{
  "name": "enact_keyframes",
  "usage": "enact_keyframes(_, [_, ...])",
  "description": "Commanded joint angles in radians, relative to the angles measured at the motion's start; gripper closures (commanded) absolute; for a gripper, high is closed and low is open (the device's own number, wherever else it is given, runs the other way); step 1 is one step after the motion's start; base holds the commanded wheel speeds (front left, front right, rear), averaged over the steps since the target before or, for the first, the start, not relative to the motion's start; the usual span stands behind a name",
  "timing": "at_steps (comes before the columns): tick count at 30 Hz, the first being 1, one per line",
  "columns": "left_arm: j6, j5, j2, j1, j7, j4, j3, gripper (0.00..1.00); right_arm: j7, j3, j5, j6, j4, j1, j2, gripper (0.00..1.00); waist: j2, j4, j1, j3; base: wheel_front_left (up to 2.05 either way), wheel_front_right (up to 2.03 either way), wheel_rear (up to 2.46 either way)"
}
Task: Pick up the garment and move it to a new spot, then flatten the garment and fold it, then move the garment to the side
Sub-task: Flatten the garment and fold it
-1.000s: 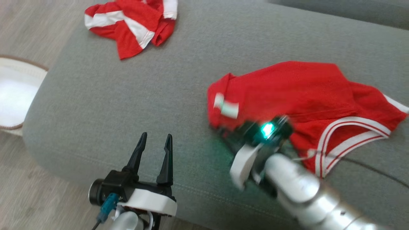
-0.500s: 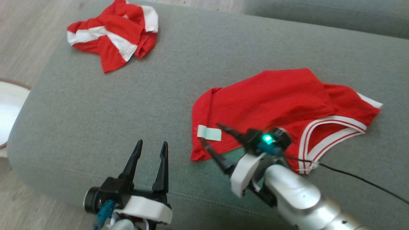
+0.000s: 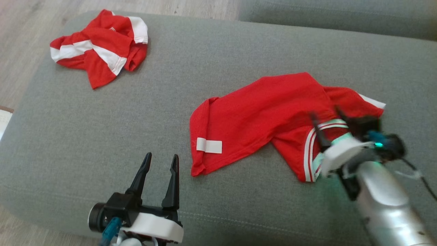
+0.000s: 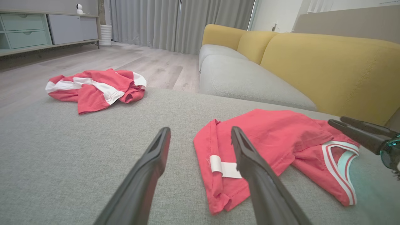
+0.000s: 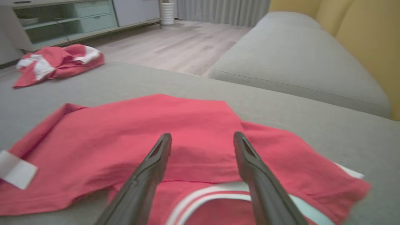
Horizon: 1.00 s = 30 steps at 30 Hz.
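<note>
- Far left, at the back of the grey cushion (image 3: 205, 51): a crumpled red-and-white piece (image 3: 99, 51) lies bunched near the cushion's edge, well apart from both grippers.
- Lower left: the left gripper (image 3: 161, 158) stands over bare cushion. Its fingers are spread with nothing between them. It is near the garment's left edge but apart from it.
- Centre to right: the red garment (image 3: 259, 109) lies on the cushion, mostly spread but rumpled on its right part. A white label (image 3: 209, 146) sits near its left edge, and white-striped trim (image 3: 309, 150) runs along the right part.
- Right: the right gripper (image 3: 325, 114) is over the striped trim, fingers parted and holding nothing. Contact with the cloth cannot be confirmed.
</note>
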Motion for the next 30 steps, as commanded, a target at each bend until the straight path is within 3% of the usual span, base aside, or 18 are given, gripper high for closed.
enact_keyframes(1, [0.001,-0.003,0.017,-0.029,-0.001,-0.035,0.029,0.00,-0.006,-0.006,-0.018,0.008,-0.018,-0.018,0.005,0.00,0.0000,0.003,-0.0001,0.010,0.00,0.00,0.00])
enact_keyframes(8, [-0.004,0.000,0.018,-0.052,-0.001,-0.032,0.026,0.00,0.025,-0.155,-0.112,0.008,0.061,-0.056,0.001,0.00,0.0000,0.031,-0.0001,0.055,0.00,0.00,0.00])
enact_keyframes(15, [-0.007,0.001,0.016,-0.066,-0.006,-0.024,0.027,0.00,0.027,-0.204,-0.146,0.008,0.119,-0.111,0.019,0.00,0.0000,0.051,-0.0001,0.079,0.00,0.00,0.00])
enact_keyframes(16, [-0.006,0.001,0.016,-0.067,-0.007,-0.022,0.027,0.00,0.025,-0.201,-0.145,0.008,0.123,-0.116,0.022,0.13,0.0000,0.052,-0.0001,0.079,0.00,0.00,0.00])
enact_keyframes(17, [-0.006,0.000,0.015,-0.067,-0.007,-0.020,0.028,0.00,0.023,-0.195,-0.143,0.008,0.127,-0.119,0.027,0.64,0.0000,0.052,-0.0001,0.079,0.00,0.00,0.00])
enact_keyframes(18, [-0.006,-0.001,0.015,-0.067,-0.008,-0.019,0.028,0.00,0.020,-0.189,-0.140,0.008,0.129,-0.122,0.031,0.94,0.0000,0.052,-0.0001,0.078,0.00,0.00,0.00])
enact_keyframes(19, [-0.006,-0.001,0.016,-0.067,-0.008,-0.017,0.028,0.00,0.017,-0.182,-0.135,0.008,0.130,-0.124,0.035,1.00,0.0000,0.051,-0.0001,0.076,0.00,0.00,0.00])
enact_keyframes(30, [-0.005,-0.005,0.005,-0.071,-0.012,-0.010,0.020,0.00,-0.007,-0.034,-0.071,0.008,0.029,-0.210,0.068,1.00,0.0000,0.054,-0.0001,0.065,0.00,0.00,0.00])
